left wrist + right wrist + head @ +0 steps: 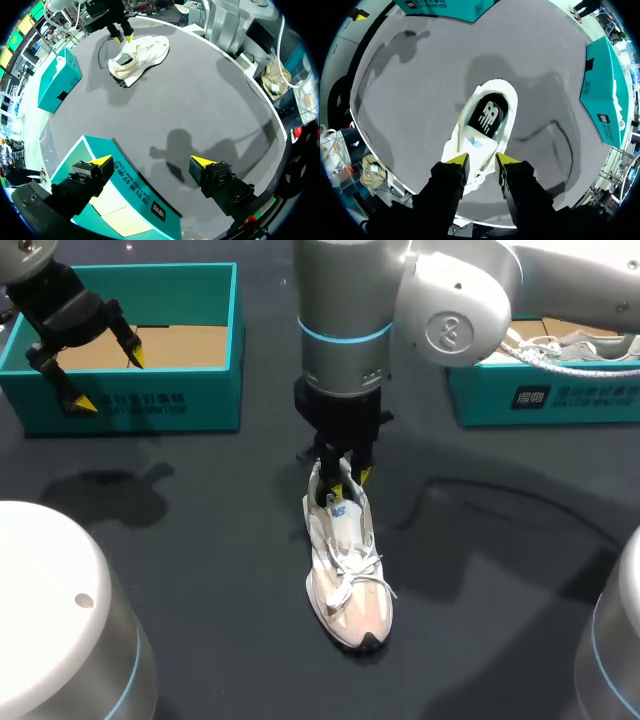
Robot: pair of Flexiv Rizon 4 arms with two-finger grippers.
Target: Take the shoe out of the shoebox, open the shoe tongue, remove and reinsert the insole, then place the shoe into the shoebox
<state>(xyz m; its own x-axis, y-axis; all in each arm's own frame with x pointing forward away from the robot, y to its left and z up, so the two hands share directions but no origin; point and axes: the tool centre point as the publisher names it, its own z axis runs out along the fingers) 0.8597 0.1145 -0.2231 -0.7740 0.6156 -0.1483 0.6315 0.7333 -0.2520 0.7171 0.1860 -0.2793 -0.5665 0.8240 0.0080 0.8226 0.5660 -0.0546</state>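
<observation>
Head view, box (130, 405): dark print on front, 10 o'clock.
Right hand (350, 483): opening near tongue (476, 145) of shoe (345, 580).
Left hand (110, 380): spread wide, holding nothing.

Two boxes are sitting: ten o'clock box (130, 405), two o'clock box (560, 395). Two shoes are lying: middle shoe (345, 560), boxed shoe (580, 345). Two grippers are showing: left gripper (108, 379), right gripper (350, 483).
</observation>
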